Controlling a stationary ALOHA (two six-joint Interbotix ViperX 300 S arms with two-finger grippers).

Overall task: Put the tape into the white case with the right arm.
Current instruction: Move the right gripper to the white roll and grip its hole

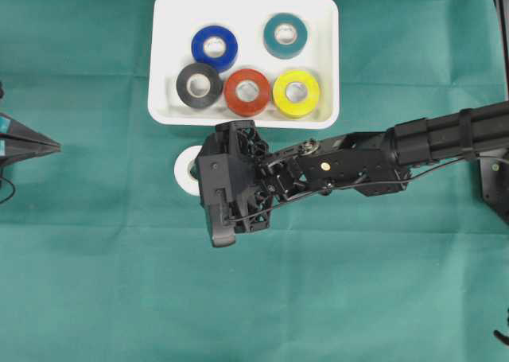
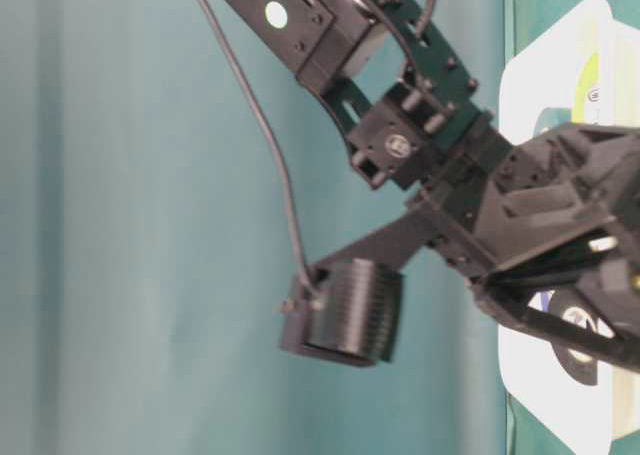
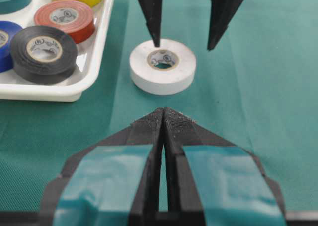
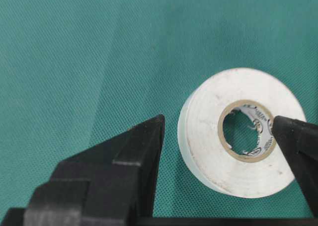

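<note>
Right end effector (image 3: 184, 42) wide open, poised over white tape (image 3: 163, 67) on desk (image 1: 95, 282), beside white case (image 1: 163, 60), gripping nothing, left end effector (image 3: 164, 116) closed, empty

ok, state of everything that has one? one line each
white tape: flat on the cloth, outside the case, not gripped
right pincer: open, one tip over the roll's core, the other past its rim
left pincer: shut, empty
white case: holds five rolls, all lying flat

Teal-green woven cloth (image 1: 95, 282) over whole tabletop, faint creases, even bright light, no walls visible
</note>
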